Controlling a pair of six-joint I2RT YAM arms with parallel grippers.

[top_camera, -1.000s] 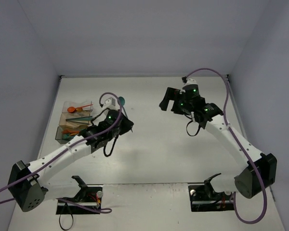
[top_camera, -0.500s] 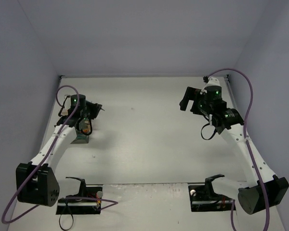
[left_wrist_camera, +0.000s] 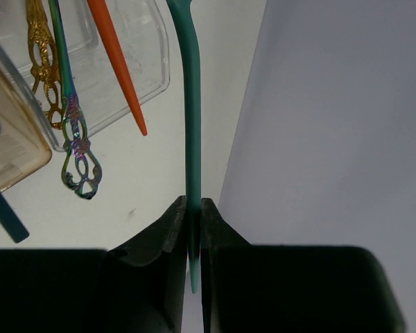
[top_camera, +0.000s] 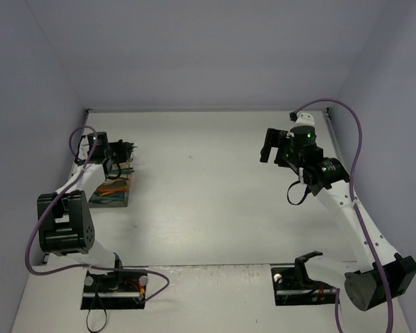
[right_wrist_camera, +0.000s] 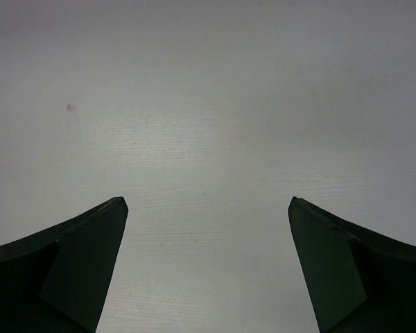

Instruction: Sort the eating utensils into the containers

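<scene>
My left gripper (left_wrist_camera: 192, 201) is shut on the tip of a teal utensil's (left_wrist_camera: 192, 104) handle, which runs straight up out of frame. To its left lies the clear container (left_wrist_camera: 149, 66) with a tan base. An orange utensil (left_wrist_camera: 118, 69), a gold one (left_wrist_camera: 41, 55) and an iridescent green one (left_wrist_camera: 76, 149) stick out of it. In the top view the left gripper (top_camera: 125, 151) is at the far left, over the container (top_camera: 115, 194), which the arm partly hides. My right gripper (top_camera: 269, 146) is open and empty above bare table, as the right wrist view (right_wrist_camera: 208, 201) shows.
The lavender left wall (left_wrist_camera: 333, 125) stands close beside the left gripper and the container. A dark teal handle (left_wrist_camera: 3, 208) lies by the container's tan part. Bare table (top_camera: 208, 180) lies between the two arms.
My left arm has swung from the table's middle to the far left, over the container, with the teal utensil in its gripper. My right arm has drawn back to the right.
</scene>
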